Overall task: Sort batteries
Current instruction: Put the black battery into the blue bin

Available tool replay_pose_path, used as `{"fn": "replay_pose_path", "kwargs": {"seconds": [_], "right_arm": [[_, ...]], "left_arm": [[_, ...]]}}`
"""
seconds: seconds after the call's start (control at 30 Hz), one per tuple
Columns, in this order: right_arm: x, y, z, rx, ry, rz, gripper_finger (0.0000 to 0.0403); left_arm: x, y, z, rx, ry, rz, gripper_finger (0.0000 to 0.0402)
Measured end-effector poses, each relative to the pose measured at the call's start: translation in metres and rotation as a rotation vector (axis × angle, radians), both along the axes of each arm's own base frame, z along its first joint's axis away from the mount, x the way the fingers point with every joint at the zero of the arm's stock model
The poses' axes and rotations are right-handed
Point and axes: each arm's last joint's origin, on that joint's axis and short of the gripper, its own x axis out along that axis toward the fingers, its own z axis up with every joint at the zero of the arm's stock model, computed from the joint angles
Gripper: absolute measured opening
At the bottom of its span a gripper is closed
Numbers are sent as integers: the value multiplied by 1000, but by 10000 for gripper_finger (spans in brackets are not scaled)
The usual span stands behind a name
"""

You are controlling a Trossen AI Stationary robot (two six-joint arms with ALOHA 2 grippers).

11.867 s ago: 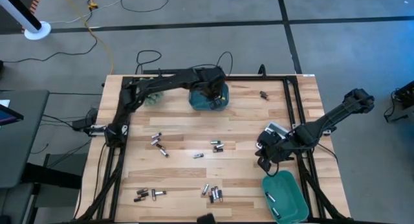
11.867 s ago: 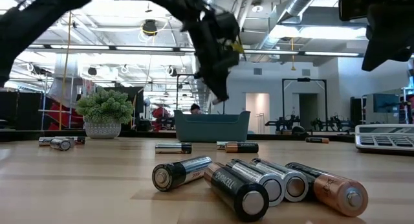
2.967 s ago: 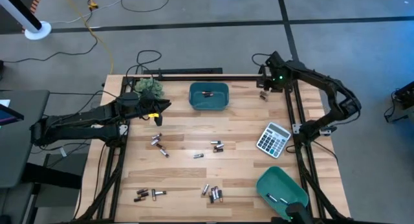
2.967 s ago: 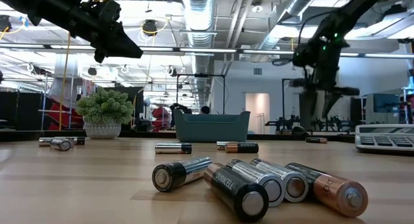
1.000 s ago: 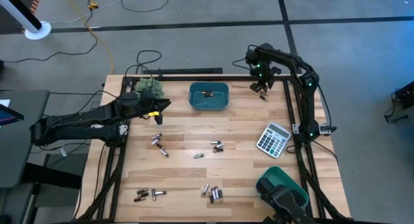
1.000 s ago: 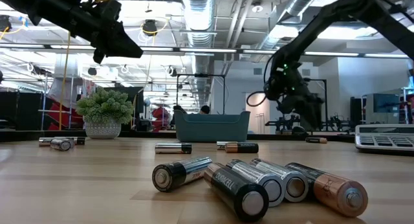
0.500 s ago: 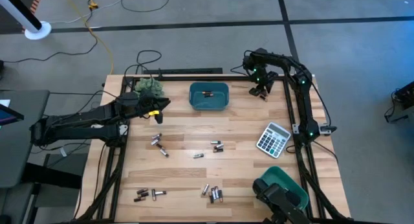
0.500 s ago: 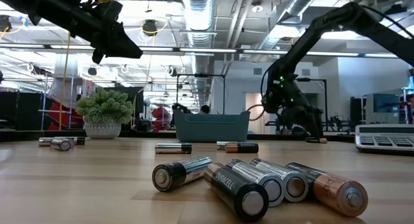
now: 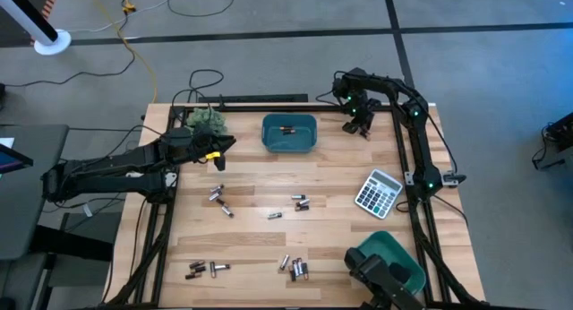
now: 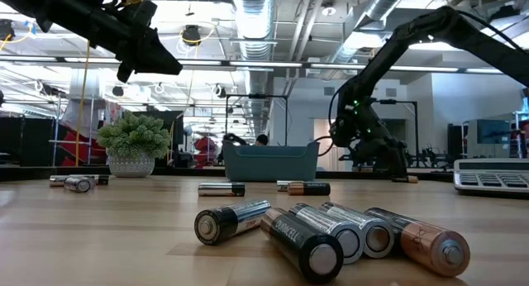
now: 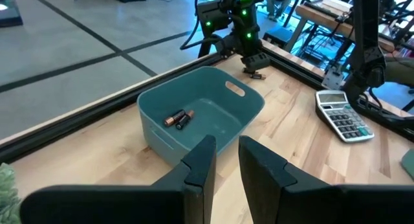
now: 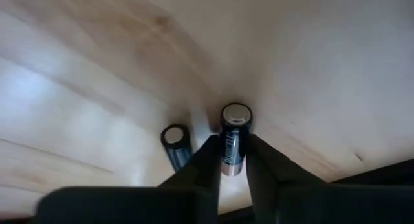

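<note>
Left gripper (image 9: 221, 158) hovers above the table's left side near the potted plant (image 9: 207, 121), fingers slightly parted and holding nothing. The far teal bin (image 9: 289, 133) contains two batteries (image 11: 179, 118) lying side by side. Loose batteries (image 9: 300, 202) lie scattered over the wooden table (image 9: 340, 229). Right gripper (image 9: 363, 126) is down at the far right corner, fingers straddling one dark battery (image 12: 232, 140), its long axis parallel to the fingers, silver end facing the wrist camera. A second cell (image 12: 176, 145) lies just beside it.
</note>
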Motion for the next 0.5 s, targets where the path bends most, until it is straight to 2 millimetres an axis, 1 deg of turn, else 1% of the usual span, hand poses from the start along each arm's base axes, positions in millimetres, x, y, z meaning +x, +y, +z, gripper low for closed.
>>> {"fn": "replay_pose_path", "kwargs": {"seconds": [0.17, 0.33, 0.5], "right_arm": [[1, 2, 1, 15, 4, 16, 23], [0, 4, 2, 28, 19, 8, 14], [-2, 6, 8, 42, 36, -4, 8]], "left_arm": [[0, 0, 0, -5, -4, 1, 62], [0, 0, 0, -6, -5, 1, 62], [0, 0, 0, -6, -5, -2, 62]]}}
